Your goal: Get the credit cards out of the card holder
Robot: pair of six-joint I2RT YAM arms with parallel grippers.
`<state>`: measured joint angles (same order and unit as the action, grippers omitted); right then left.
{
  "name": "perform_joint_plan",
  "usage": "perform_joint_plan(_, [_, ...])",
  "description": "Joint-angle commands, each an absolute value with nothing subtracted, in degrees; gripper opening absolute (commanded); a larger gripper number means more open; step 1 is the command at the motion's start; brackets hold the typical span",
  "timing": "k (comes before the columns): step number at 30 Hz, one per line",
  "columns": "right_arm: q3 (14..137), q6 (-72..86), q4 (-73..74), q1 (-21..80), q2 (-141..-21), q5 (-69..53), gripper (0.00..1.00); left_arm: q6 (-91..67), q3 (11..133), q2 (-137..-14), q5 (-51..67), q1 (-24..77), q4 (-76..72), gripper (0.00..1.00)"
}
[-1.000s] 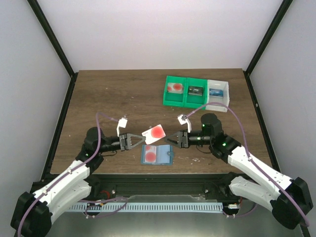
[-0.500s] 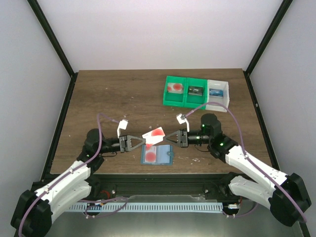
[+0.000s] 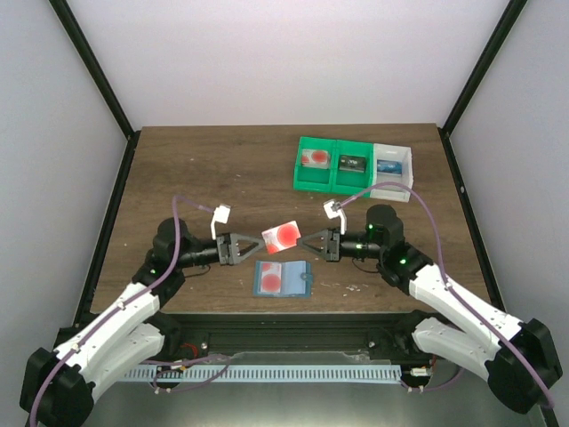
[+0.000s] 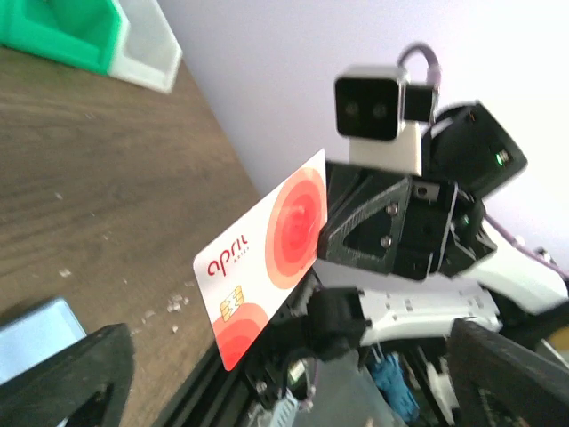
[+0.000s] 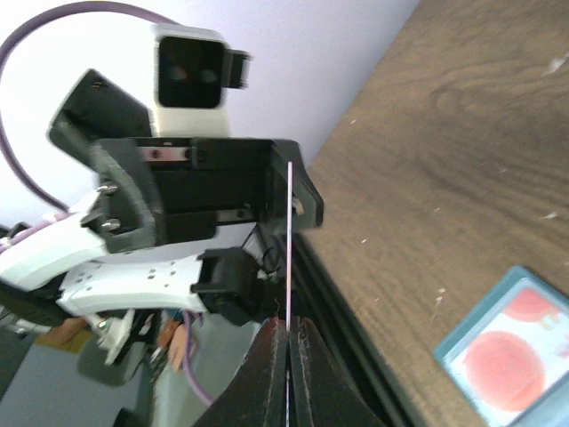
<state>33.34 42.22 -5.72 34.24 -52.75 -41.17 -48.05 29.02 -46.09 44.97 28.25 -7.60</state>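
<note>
A white credit card (image 3: 283,236) with red circles hangs in the air between my two grippers, above the table. My right gripper (image 3: 305,242) is shut on its right edge; in the right wrist view the card (image 5: 290,240) is edge-on and pinched at the fingertips (image 5: 288,334). My left gripper (image 3: 258,245) is open around the card's left end without touching it; in its wrist view the card (image 4: 267,258) floats between wide-apart fingers (image 4: 62,378). The light-blue card holder (image 3: 283,278) lies open on the table below, with one white-and-red card showing in its left pocket.
Green bins (image 3: 324,165) and a white bin (image 3: 393,169) stand in a row at the back right, each with a small item inside. The table's front edge and a black rail run just below the card holder.
My left gripper has opened and let go of the card. My right gripper has closed on the card's other edge. The card sits slightly higher and flatter than before.
</note>
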Motion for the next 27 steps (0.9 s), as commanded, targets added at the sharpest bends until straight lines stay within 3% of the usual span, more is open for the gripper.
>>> perform_joint_plan(1, [37.2, 40.1, -3.1, 30.4, -52.2, -31.3, 0.01, -37.1, 35.6, -47.0, 34.2, 28.0, 7.6, 1.00])
perform_joint_plan(5, [40.1, 39.2, -3.2, 22.7, -56.6, -30.3, 0.00, -32.3, 38.4, -47.4, 26.8, 27.9, 13.3, 1.00])
perform_joint_plan(11, [48.9, 37.7, -2.0, 13.4, -71.4, -31.9, 0.01, -28.3, 40.8, -49.3, 28.3, 27.9, 15.8, 1.00])
perform_joint_plan(17, [58.8, 36.9, -0.6, 10.9, -85.1, -25.4, 0.00, -23.6, 41.7, -50.6, 26.7, 28.0, 19.8, 1.00])
perform_joint_plan(27, [74.3, 39.1, 2.6, 10.8, -104.4, -25.1, 0.00, -19.9, 39.3, -49.8, 24.6, 27.9, 20.3, 1.00])
